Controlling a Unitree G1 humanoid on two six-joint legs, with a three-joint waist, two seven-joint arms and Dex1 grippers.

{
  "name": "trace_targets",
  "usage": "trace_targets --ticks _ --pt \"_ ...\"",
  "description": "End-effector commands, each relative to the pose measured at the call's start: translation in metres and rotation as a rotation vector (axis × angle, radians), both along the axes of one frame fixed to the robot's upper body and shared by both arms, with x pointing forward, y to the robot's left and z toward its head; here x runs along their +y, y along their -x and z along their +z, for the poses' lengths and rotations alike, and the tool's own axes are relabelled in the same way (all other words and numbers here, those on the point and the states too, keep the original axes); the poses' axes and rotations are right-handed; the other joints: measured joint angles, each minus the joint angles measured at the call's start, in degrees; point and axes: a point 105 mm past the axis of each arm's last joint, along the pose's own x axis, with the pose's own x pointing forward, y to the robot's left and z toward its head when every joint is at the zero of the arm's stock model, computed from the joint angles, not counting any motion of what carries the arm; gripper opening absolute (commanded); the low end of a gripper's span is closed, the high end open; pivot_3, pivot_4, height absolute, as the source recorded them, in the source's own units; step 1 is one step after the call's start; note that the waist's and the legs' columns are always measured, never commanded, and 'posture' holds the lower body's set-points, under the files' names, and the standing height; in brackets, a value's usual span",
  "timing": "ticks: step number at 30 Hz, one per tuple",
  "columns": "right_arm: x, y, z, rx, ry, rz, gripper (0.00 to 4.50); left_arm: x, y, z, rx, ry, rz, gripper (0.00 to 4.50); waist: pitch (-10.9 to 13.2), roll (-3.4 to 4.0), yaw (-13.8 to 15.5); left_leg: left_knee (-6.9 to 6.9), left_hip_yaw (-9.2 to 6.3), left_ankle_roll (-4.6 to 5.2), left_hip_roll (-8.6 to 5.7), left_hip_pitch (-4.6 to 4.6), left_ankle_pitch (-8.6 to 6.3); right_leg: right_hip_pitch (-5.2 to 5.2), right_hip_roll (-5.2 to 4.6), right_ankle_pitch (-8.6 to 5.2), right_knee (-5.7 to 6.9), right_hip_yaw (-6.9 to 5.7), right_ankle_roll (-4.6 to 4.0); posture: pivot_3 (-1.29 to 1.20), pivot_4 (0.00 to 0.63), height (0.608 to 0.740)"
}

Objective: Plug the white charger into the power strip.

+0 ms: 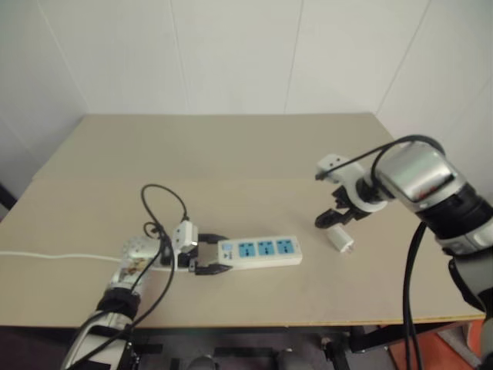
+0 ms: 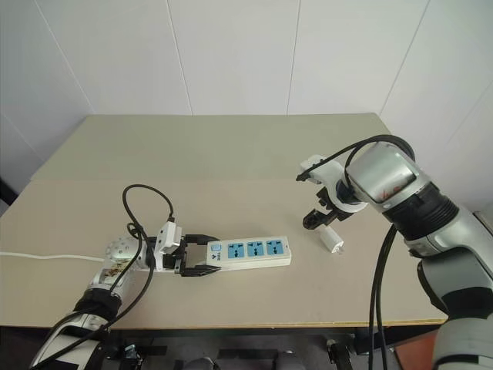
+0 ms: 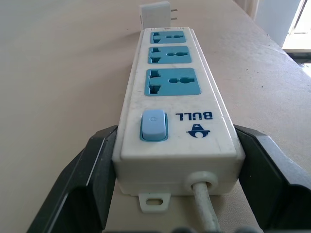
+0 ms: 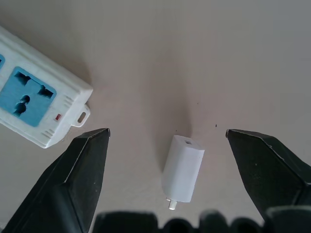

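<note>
My left claw [image 1: 206, 256] pinches switch end of power strip [image 1: 259, 252], one finger on each long side; strip flat on worktop [image 1: 231, 154]. White charger [image 4: 182, 168] lies on side just past strip's far end, apart from it, prongs pointing away from strip. My right claw [image 4: 167, 145] spread wide, directly above charger, which sits between fingers, untouched. Charger's long axis runs roughly along finger gap's midline. Right arm clearly nearer. Strip label reads "BULL", logo beneath.
</note>
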Motion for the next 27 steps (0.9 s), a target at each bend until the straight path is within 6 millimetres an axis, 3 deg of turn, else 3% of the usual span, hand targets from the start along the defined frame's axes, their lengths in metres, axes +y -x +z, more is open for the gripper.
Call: trace_targets --ticks 1,14,27 --pt "-0.010 -0.008 0.003 -0.023 0.035 -0.077 4.50 -0.008 0.002 -0.003 -0.007 0.002 -0.019 3.25 0.0 0.01 0.0 0.01 0.00 0.00 0.00 0.00 0.00 0.00 0.00 0.00 0.02 0.00 0.00 0.00 0.150 0.740" --pt "-0.028 -0.018 -0.020 0.048 -0.017 -0.238 4.50 -0.012 0.006 -0.008 0.000 0.002 -0.018 3.25 0.0 0.03 0.0 0.00 0.00 0.00 -0.01 0.06 0.00 0.03 0.00 0.00 0.06 0.01 0.00 0.00 0.150 0.740" --pt "-0.026 -0.020 -0.041 0.106 -0.051 -0.237 4.50 -0.003 0.006 -0.011 -0.009 -0.028 0.008 3.25 0.0 0.03 -0.5 0.00 -0.02 0.00 -0.01 0.11 0.00 0.08 0.01 0.00 0.07 0.01 0.00 0.00 0.150 0.740"
